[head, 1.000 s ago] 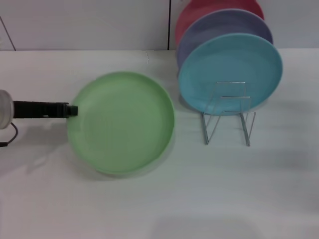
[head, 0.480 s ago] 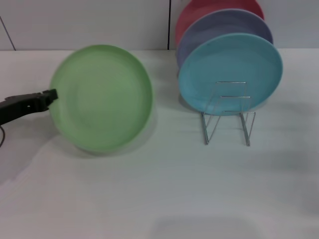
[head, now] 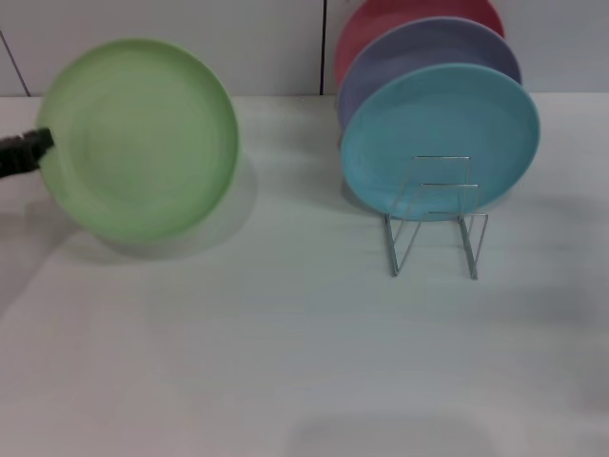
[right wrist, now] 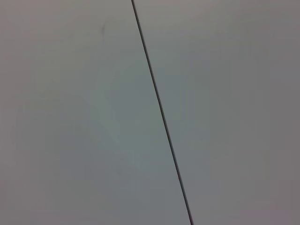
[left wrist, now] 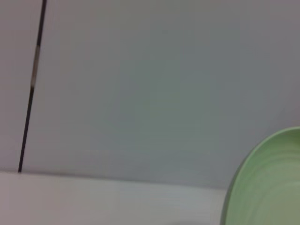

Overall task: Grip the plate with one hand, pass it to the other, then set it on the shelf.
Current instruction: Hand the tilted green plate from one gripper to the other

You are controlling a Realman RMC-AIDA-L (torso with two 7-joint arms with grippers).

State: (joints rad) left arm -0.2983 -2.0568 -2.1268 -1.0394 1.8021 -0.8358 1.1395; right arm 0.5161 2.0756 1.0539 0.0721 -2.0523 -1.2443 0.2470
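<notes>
On the shelf, turquoise plate; left fingers pinching the raised plate.

The left claw shows only as a dark tip at the head view's left border, its arm cut off. In the left wrist view just an arc of the green plate shows. The lavender plate and red plate are mostly hidden behind the turquoise plate.

Four round plastic plates total: one light green plate, one turquoise-blue plate, one lavender plate, one red plate. One thin silver wire plate rack. One black pincer showing.
</notes>
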